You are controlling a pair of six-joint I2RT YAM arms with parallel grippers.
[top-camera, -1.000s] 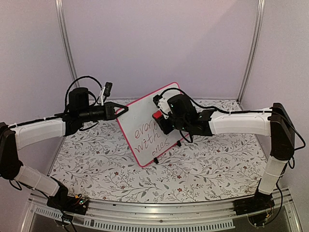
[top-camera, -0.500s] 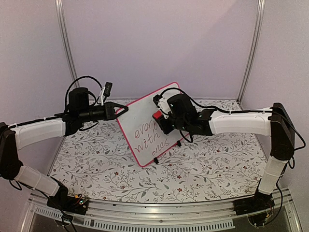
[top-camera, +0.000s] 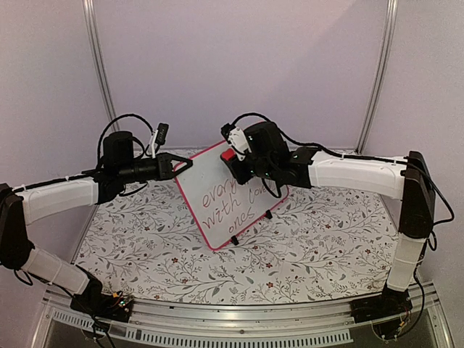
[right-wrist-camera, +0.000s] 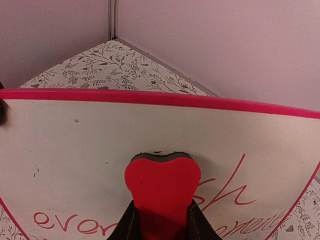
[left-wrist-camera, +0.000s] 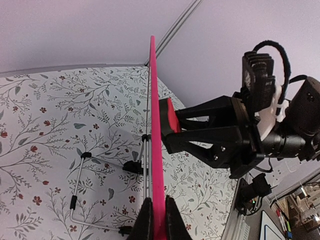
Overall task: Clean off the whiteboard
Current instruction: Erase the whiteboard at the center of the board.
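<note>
The whiteboard (top-camera: 215, 194) stands tilted on the floral table, pink-framed, with handwritten words on its lower half. My left gripper (top-camera: 184, 165) is shut on the board's upper left edge; in the left wrist view its fingers (left-wrist-camera: 145, 220) pinch the pink frame (left-wrist-camera: 156, 125), seen edge-on. My right gripper (top-camera: 238, 161) is shut on a red eraser (top-camera: 232, 155) pressed flat against the board's upper part. In the right wrist view the eraser (right-wrist-camera: 162, 181) sits between the fingers (right-wrist-camera: 129, 225), on the whiteboard (right-wrist-camera: 70, 155), just below the top frame, with red writing beside and below it.
A wire stand (left-wrist-camera: 79, 186) props the board from behind, and small black feet (top-camera: 233, 240) rest on the floral cloth (top-camera: 312, 239). Plain walls and metal posts (top-camera: 100, 69) close the back. An aluminium rail (top-camera: 239, 319) runs along the near edge.
My right gripper has slid the eraser up the board towards its top edge, uncovering more of the writing on the right. The left gripper and the board have stayed put.
</note>
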